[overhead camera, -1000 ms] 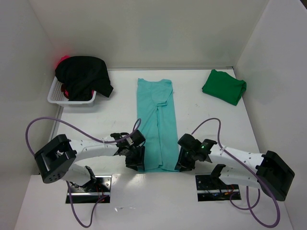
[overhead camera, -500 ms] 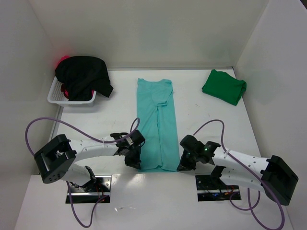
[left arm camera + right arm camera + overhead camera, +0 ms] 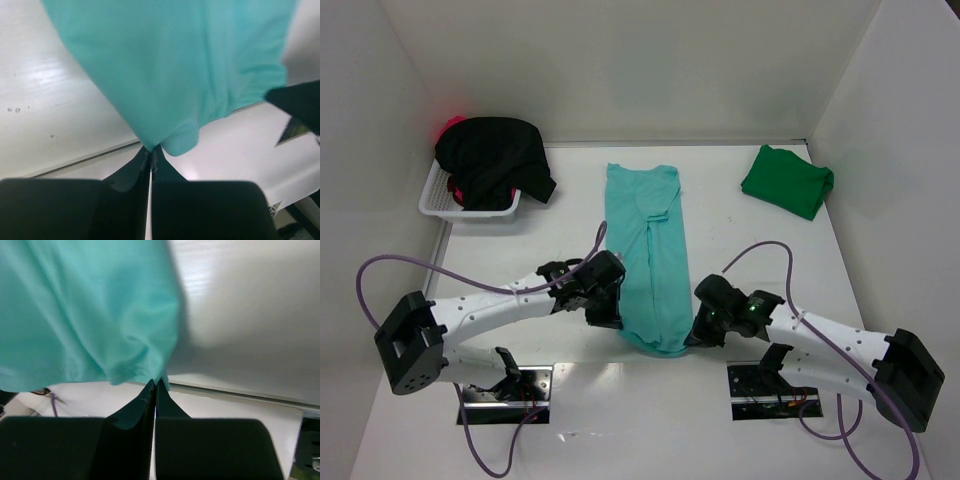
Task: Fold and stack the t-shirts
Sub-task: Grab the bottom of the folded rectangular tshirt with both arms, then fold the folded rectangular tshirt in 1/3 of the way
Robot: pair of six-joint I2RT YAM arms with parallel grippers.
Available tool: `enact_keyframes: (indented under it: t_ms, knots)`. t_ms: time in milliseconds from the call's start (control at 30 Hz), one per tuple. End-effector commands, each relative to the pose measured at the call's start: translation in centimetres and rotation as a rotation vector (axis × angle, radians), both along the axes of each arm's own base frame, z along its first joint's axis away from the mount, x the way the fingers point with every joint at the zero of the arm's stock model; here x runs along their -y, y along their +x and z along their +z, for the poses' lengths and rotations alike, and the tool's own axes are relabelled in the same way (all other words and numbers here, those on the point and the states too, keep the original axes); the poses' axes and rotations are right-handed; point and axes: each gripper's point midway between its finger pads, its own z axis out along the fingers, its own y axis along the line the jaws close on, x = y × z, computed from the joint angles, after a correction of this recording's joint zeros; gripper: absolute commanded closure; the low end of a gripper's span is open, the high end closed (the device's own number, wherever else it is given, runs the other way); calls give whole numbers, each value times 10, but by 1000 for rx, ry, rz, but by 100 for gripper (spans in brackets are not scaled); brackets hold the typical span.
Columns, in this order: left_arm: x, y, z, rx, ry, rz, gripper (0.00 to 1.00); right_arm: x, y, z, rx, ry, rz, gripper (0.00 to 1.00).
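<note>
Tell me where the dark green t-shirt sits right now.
In the top external view, the dark green t-shirt lies folded at the far right corner of the table, right of the light teal t-shirt and across from the basket on the left.

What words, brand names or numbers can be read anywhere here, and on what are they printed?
None can be read.
The light teal t-shirt, dark green t-shirt, black t-shirt and white basket are plain.
Small details on the base plates are too small to tell.

Teal shirt (image 3: 645, 250), near hem lifted; green shirt (image 3: 787, 180) folded; black shirt (image 3: 490, 155) heaped.
</note>
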Motion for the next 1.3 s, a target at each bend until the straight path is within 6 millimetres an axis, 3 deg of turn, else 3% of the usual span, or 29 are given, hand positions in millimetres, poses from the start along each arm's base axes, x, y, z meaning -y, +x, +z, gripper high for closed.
enact_keyframes:
  t_ms: [0, 167, 367, 567, 1033, 1267]
  knots:
    - [-7, 17, 20, 80, 21, -7, 100, -12, 21, 29, 105, 26, 2, 100]
    - [-14, 43, 32, 144, 33, -2, 100, -11, 45, 45, 184, 6, -1, 100]
    - [-24, 82, 50, 219, 41, 13, 100, 5, 102, 73, 323, -25, -55, 100]
    - [-32, 125, 61, 263, 51, 12, 100, -4, 154, 89, 416, -38, -52, 100]
    - [-40, 217, 52, 292, 55, -22, 100, -11, 276, 108, 554, -64, -84, 100]
    - [-51, 257, 53, 323, 38, -33, 100, -19, 321, 96, 557, -77, -81, 100]
